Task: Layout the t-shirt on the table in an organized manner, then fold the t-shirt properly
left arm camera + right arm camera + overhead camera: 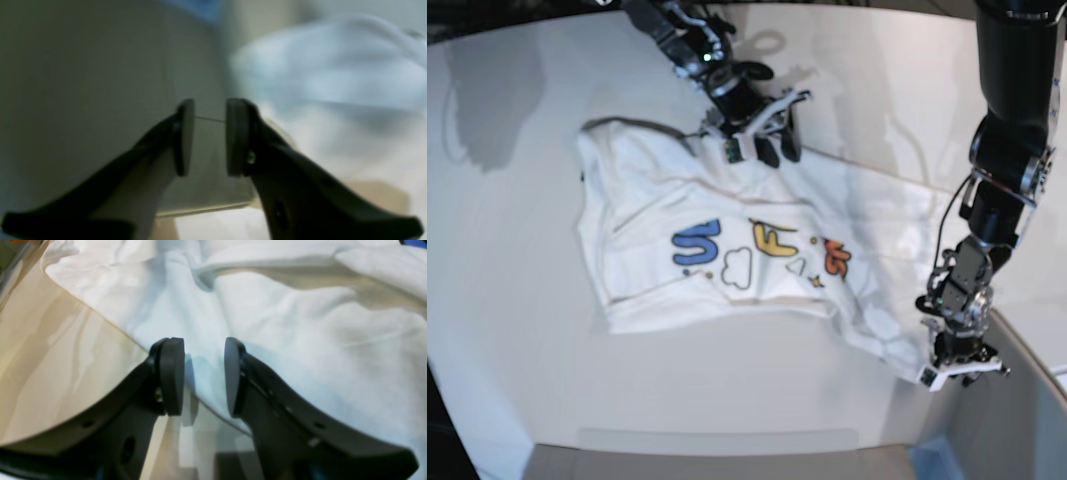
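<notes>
Black pads of the left gripper (209,136) are seen parted with nothing between them, at the lower right of the base view, just off the t-shirt's (727,250) corner. The right gripper (204,375) is likewise parted, empty, over a hem at the upper centre. The shirt is spread print-up but rumpled across the table (507,380). Laying-out is judged unfinished; regrasping the edges and pulling flat is called for.

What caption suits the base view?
Rumpled t-shirt on white table; both grippers open at its edges.
</notes>
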You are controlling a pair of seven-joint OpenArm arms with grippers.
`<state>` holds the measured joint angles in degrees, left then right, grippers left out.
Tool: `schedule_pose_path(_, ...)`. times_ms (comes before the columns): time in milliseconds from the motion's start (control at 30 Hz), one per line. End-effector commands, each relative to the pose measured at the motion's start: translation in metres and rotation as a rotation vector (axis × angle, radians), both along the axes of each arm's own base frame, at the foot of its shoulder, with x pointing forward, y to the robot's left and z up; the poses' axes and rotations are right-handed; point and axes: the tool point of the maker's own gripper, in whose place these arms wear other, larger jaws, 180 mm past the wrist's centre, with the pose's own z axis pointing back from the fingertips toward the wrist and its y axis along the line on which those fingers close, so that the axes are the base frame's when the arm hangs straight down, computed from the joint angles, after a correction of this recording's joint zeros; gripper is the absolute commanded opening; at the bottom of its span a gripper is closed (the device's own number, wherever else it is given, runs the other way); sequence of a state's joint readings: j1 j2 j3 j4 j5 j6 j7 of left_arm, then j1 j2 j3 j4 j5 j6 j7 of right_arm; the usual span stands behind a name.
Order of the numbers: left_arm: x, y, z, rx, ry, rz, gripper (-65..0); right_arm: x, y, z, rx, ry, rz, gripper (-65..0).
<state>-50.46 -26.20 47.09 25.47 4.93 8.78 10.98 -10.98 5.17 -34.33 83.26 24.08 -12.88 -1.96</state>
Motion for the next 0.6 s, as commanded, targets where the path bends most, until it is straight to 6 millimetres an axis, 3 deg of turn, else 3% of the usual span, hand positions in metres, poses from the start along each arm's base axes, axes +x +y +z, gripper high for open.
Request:
schedule_pose_path(0,0.012,0.007,0.035,0.033,-0.117,0.002,-40.7,0.003,0.007,0.014,0.036,-0.027,0.003,-43.9)
schedule_pose_path(133,0.007,0.02,0.068,0.103,-0.294,0.08,-38.1,0.007,0.005,0.022,0.047,-0.046,-0.003,-43.9)
schedule_pose_path(267,0.002,0.026,0.065,0.083,-0.273,0.156,-38.1,0.013,0.005,0.033,0.059,-0.074,-0.004,-43.9)
schedule_pose_path(333,0.003,0.017,0.07,0.032,-0.264,0.188,-38.0,0.015,0.005,0.038,0.065,-0.085,-0.005,-43.9)
schedule_pose_path(467,-0.009,-0.006,0.048,-0.043,-0.151,0.162,-38.0,0.028,-0.007,0.041,0.059,-0.101,-0.043,-43.9)
schedule_pose_path(567,-0.022,-0.026,0.053,-0.139,-0.135,0.127,-38.0,0.039,-0.016,0.044,0.054,-0.118,-0.069,-43.9)
